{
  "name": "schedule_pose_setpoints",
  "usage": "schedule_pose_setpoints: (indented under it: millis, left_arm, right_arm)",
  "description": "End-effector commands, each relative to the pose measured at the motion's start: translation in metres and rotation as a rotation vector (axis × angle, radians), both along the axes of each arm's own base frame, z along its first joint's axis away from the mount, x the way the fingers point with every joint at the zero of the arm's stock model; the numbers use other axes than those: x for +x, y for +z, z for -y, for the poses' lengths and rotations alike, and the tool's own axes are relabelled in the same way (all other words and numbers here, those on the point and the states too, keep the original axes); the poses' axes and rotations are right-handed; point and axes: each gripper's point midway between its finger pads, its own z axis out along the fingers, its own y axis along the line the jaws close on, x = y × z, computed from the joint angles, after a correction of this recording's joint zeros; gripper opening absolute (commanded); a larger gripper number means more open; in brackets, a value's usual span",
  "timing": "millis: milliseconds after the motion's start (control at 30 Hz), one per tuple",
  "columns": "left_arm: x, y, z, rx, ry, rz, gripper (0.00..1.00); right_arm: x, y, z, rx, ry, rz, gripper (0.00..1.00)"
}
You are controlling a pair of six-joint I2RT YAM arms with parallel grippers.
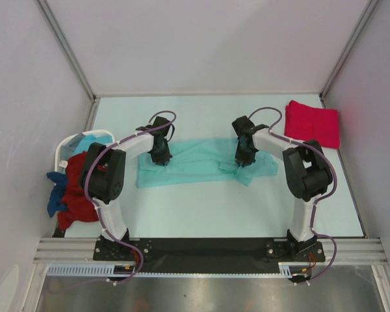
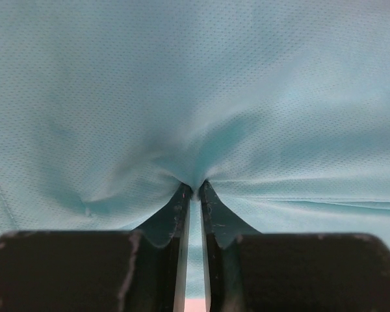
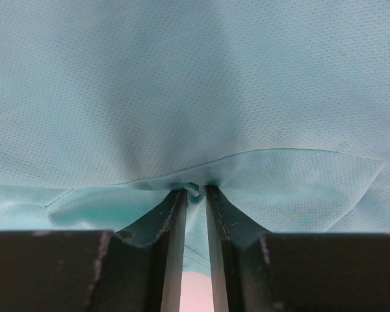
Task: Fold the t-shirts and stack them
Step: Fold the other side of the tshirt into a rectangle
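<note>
A light teal t-shirt [image 1: 195,162] lies folded into a long band across the middle of the table. My left gripper [image 1: 161,160] presses down on its left part, and in the left wrist view the gripper [image 2: 195,188] is shut on a pinch of teal cloth [image 2: 182,97] gathered at the tips. My right gripper [image 1: 242,161] stands on the right part; in the right wrist view the gripper [image 3: 195,191] is slightly open at a folded edge of the teal cloth [image 3: 195,84]. A folded bright pinkish-red t-shirt [image 1: 312,123] lies at the back right.
A white laundry basket [image 1: 75,146] stands at the left edge, holding a dark red shirt [image 1: 78,188], a blue one [image 1: 55,195] hanging out and a light blue one [image 1: 88,142]. White walls enclose the pale table [image 1: 201,214] on three sides.
</note>
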Motion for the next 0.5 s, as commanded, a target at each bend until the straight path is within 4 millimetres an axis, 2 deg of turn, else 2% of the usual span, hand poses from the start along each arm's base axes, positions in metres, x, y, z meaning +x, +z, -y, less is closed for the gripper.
schedule_pose_setpoints:
  millis: [0, 133, 233, 300, 367, 467]
  left_arm:
    - [-0.023, -0.03, 0.001, -0.005, -0.008, -0.103, 0.14]
    - [-0.025, -0.031, 0.0, -0.001, -0.012, -0.11, 0.13]
    - [-0.027, -0.033, -0.001, 0.003, -0.013, -0.115, 0.15]
    - [-0.027, -0.033, -0.001, 0.005, -0.012, -0.114, 0.19]
    - [-0.026, -0.031, -0.002, 0.01, -0.011, -0.109, 0.21]
    - [-0.023, -0.028, -0.003, 0.016, -0.004, -0.094, 0.25]
  right_arm:
    - [-0.006, -0.04, 0.01, -0.043, -0.005, -0.054, 0.22]
    - [-0.006, -0.04, 0.009, -0.043, -0.005, -0.055, 0.22]
    - [-0.007, -0.041, 0.009, -0.045, -0.003, -0.056, 0.3]
    - [-0.008, -0.04, 0.008, -0.05, -0.003, -0.053, 0.39]
    - [-0.005, -0.032, 0.006, -0.048, -0.001, -0.025, 0.45]
    - [0.004, -0.014, 0.003, -0.038, 0.004, 0.024, 0.49]
